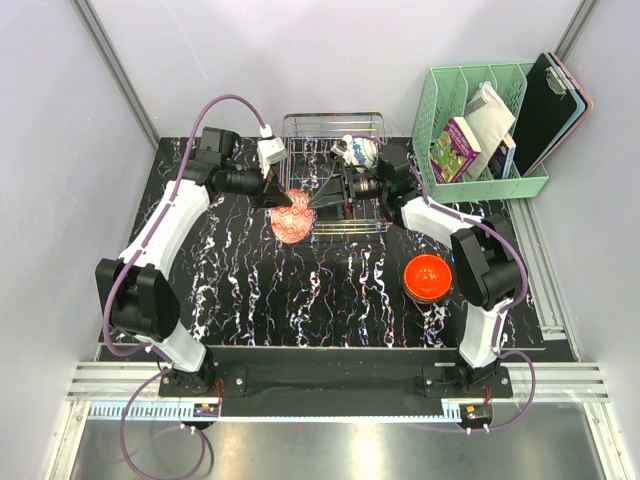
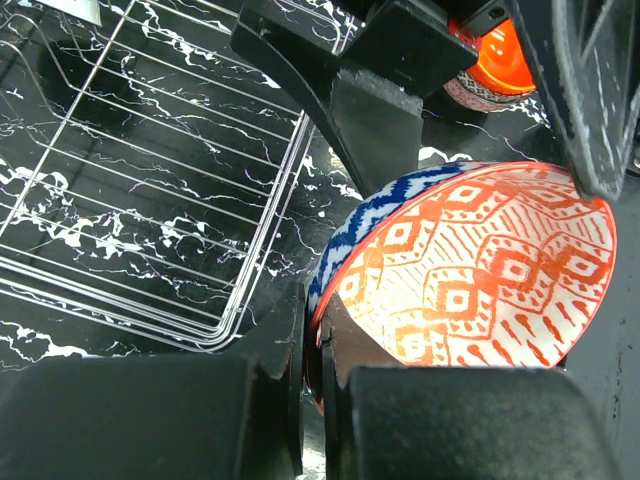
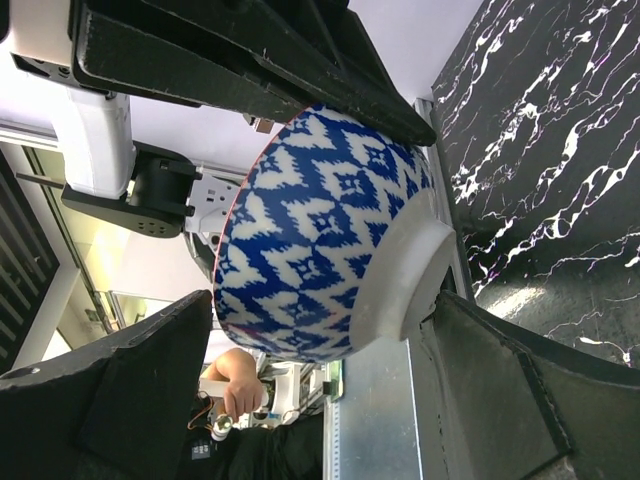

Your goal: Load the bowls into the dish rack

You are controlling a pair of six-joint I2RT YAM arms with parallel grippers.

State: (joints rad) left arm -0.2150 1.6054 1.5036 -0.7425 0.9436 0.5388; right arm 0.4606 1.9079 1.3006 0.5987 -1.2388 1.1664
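We saw left pincer [image 1: 278, 197] clamped on rim of blue-outside, orange-patterned bowl [image 1: 291, 224], at seven o'clock of silvery wire dish rack [image 1: 330, 115]; right pincer [image 1: 315, 203] gaped around it. Likely slick, fragile; grip rim.

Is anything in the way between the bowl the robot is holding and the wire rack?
Yes. The left gripper holds the bowl at the front-left corner of the dish rack, and the right gripper, open around the bowl, reaches across the rack, in the way.
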